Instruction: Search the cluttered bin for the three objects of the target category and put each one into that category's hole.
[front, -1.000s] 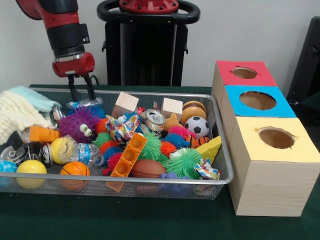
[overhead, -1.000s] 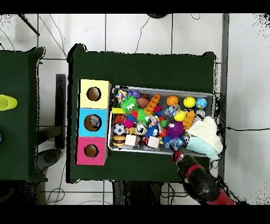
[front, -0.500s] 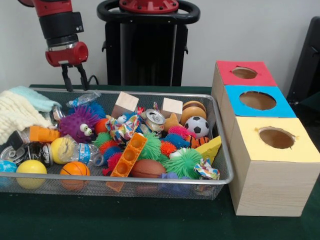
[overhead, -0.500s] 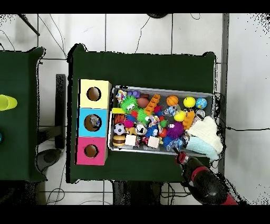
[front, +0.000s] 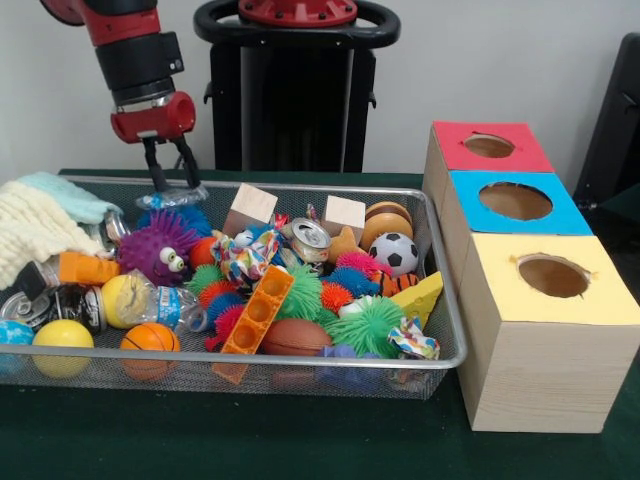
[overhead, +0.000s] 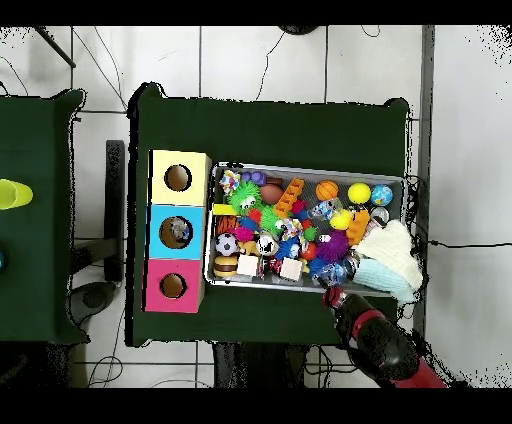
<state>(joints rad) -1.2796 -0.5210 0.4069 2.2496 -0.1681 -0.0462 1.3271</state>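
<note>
The wire mesh bin (front: 300, 357) is full of toys; it also shows in the overhead view (overhead: 400, 182). A clear bottle (front: 172, 197) lies at the bin's far rim on the left. My gripper (front: 172, 178) hangs right over it, open, with a finger on each side of its top. In the overhead view the gripper (overhead: 334, 295) is at the bin's near edge. A second clear bottle with a blue label (front: 165, 306) lies front left beside a yellow ball. I cannot find a third one. The red-topped box's hole (front: 489, 146) is far right; it also shows in the overhead view (overhead: 173, 286).
The blue-topped box (front: 515, 225) and the yellow-topped box (front: 560, 310) stand in a row with the red one. White and teal cloths (front: 35, 225) lie over the bin's left end. A purple spiky ball (front: 157, 250), a silver can (front: 310, 238) and wooden blocks (front: 250, 208) lie near the bottle.
The gripper rose a little, then came down again over the bottle at the far rim. The bottle has stayed in the bin.
</note>
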